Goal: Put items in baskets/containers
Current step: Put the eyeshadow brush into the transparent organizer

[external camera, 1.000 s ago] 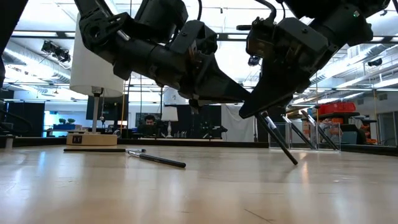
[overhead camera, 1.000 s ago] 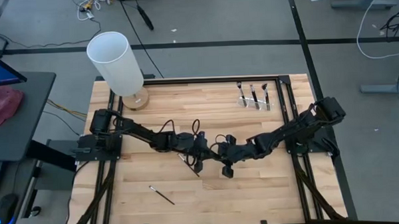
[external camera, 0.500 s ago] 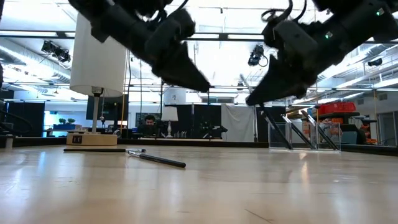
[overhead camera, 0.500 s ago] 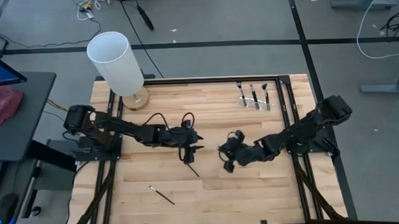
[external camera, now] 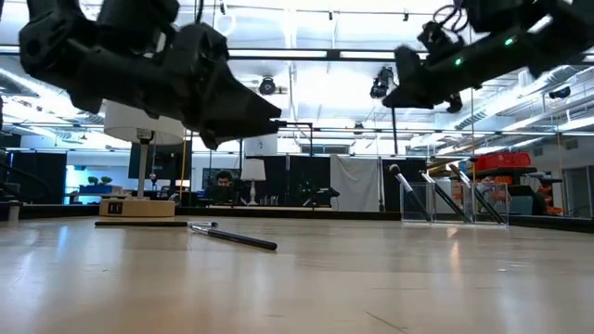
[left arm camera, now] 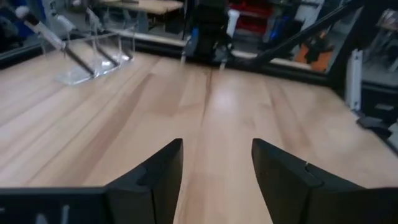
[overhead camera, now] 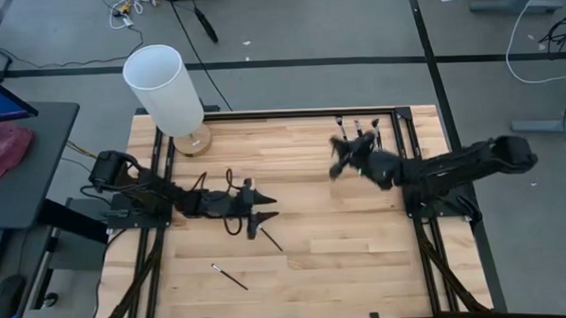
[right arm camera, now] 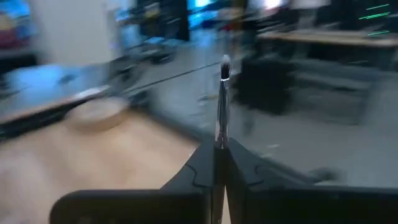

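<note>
Standing at the upper left of the high view is the white cylinder (overhead camera: 164, 88) on its wooden base, no part of the job. Below it the left gripper (overhead camera: 257, 213) hovers low over the counter (overhead camera: 306, 271) left of centre, its fingers spread apart and empty — the left wrist view shows bare wood between them. Just to its lower right lies one brush (overhead camera: 270, 239), slanting down to the right; a second brush (overhead camera: 230, 277) lies further down and left, on much the same slant. The left arm is plainly the nearer to both.

Toward the upper right, the right gripper (overhead camera: 344, 158) is raised and clamped on a held brush (right arm camera: 222, 102), whose pale tip stands straight out past the closed fingers in the right wrist view. The clear holder (overhead camera: 360, 143), with three brushes already leaning in it, sits just beyond and to the right of that gripper, at the counter's far edge — so the coming move likely turns on bringing the brush's long axis upright over the holder's opening. No readable label or writing shows anywhere.
</note>
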